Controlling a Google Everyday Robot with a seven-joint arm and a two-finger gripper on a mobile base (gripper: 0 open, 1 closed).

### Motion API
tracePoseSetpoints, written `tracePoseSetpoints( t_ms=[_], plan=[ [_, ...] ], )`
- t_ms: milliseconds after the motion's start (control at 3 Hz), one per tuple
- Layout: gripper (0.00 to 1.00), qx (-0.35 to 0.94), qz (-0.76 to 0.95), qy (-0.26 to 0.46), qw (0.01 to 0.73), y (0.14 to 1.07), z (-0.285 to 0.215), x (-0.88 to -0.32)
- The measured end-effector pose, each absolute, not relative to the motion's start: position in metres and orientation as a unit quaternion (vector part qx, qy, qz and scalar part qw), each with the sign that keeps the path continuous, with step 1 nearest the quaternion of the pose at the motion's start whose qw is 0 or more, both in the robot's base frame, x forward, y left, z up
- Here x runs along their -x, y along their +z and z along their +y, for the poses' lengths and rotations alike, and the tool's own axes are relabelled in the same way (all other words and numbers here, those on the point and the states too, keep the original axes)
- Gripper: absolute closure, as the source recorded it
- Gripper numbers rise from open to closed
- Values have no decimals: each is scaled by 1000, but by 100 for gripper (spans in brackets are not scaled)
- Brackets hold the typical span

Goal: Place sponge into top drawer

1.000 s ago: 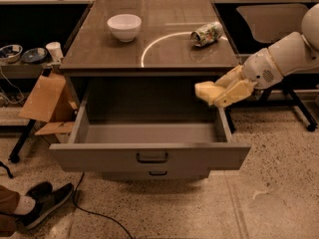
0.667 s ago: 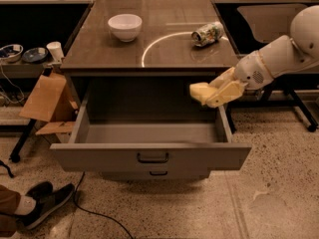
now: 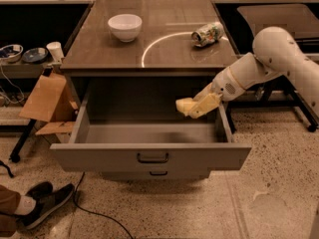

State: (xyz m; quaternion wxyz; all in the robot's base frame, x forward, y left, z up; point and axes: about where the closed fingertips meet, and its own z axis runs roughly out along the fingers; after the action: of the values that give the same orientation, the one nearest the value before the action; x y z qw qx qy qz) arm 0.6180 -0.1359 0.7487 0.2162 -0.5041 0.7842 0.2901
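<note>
Holds the sponge (image 3: 182, 105) clenched in the gripper (image 3: 193, 107), fingers (image 3: 207, 103) pinching its 3 o'clock end. Hangs over the open top drawer (image 3: 99, 156), toward the 3 o'clock side of its cavity. On the tabletop (image 3: 99, 51), white bowl (image 3: 124, 26) at 11 o'clock, crushed can (image 3: 207, 33) at 1 o'clock.

table (image 3: 164, 59): white bowl (image 3: 124, 27) left, crushed can (image 3: 207, 34) right | gripper (image 3: 200, 106) holding sponge (image 3: 184, 105) over top drawer (image 3: 149, 156)
</note>
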Motion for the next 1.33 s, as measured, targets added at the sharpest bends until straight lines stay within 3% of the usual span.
tracePoseSetpoints(
  t_ms=[333,1333],
  plan=[
    [83,492,798,294,186,723,-128,-622],
    [13,470,811,302,173,697,-114,-625]
  ],
)
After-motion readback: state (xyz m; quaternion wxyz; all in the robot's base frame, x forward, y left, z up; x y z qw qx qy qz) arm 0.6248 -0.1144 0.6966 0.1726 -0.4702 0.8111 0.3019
